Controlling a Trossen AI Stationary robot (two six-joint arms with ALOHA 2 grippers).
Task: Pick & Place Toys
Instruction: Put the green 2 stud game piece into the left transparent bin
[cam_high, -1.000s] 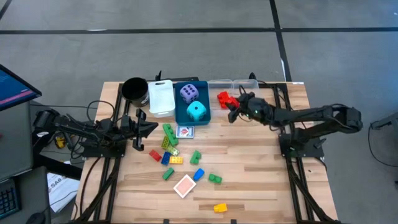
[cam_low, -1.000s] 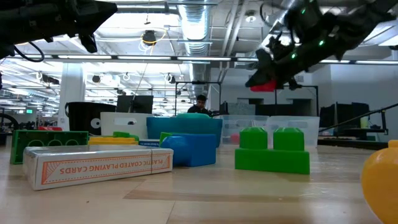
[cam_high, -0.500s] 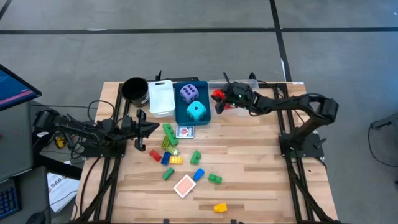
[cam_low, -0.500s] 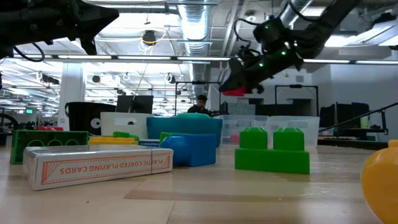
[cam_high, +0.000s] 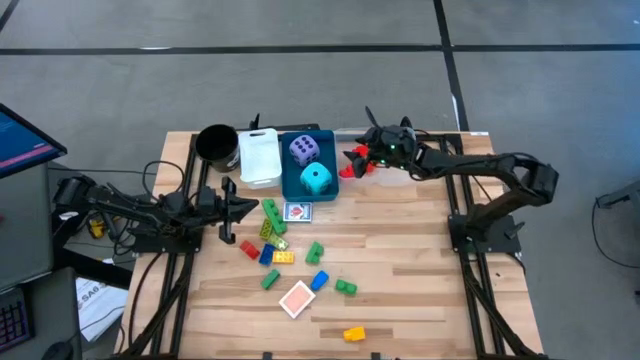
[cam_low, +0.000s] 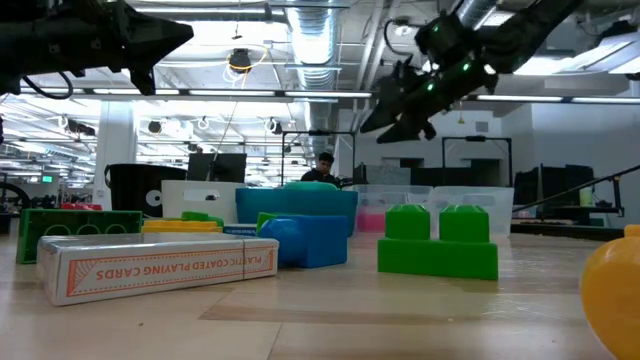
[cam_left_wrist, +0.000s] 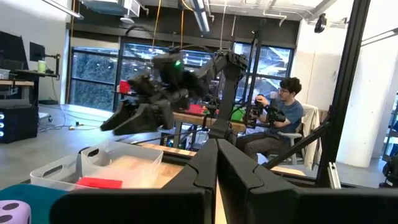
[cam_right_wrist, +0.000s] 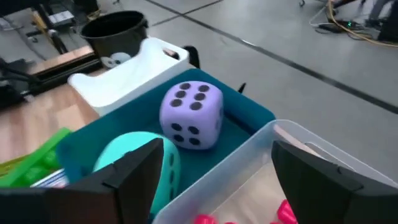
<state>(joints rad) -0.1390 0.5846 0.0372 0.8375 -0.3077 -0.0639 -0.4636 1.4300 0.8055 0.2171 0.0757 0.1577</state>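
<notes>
Wooden table (cam_high: 420, 260) fills my overhead feed, bins lined along its far edge at twelve o'clock. I've got the right arm stretched across toward eleven o'clock, its right gripper (cam_high: 356, 162) hanging over the clear bin (cam_high: 352, 135), fingers spread apart with nothing between them. Beneath it a red brick (cam_left_wrist: 99, 182) lies flat on the floor of that bin, apart from the fingers; I see the same red piece at the edge of the right wrist feed. Next door at nine o'clock from it, the blue bin (cam_high: 325, 190) holds the purple die (cam_high: 304, 150) and the cyan die (cam_high: 317, 179), side by side. Beyond that sit the white bin (cam_high: 259, 155) and the black cup (cam_high: 215, 142).

My left arm waits at the table's nine o'clock edge, left gripper (cam_high: 240, 206) raised off the wood with its fingers pressed together, empty.

Mid-table, a card box (cam_high: 298, 212) lies just below the blue bin, and a loose cluster of green, yellow, red and blue bricks (cam_high: 280, 250) spreads toward six o'clock. A box of playing cards lies tilted nearer me, and a yellow brick (cam_high: 354, 334) sits alone near the front edge.
</notes>
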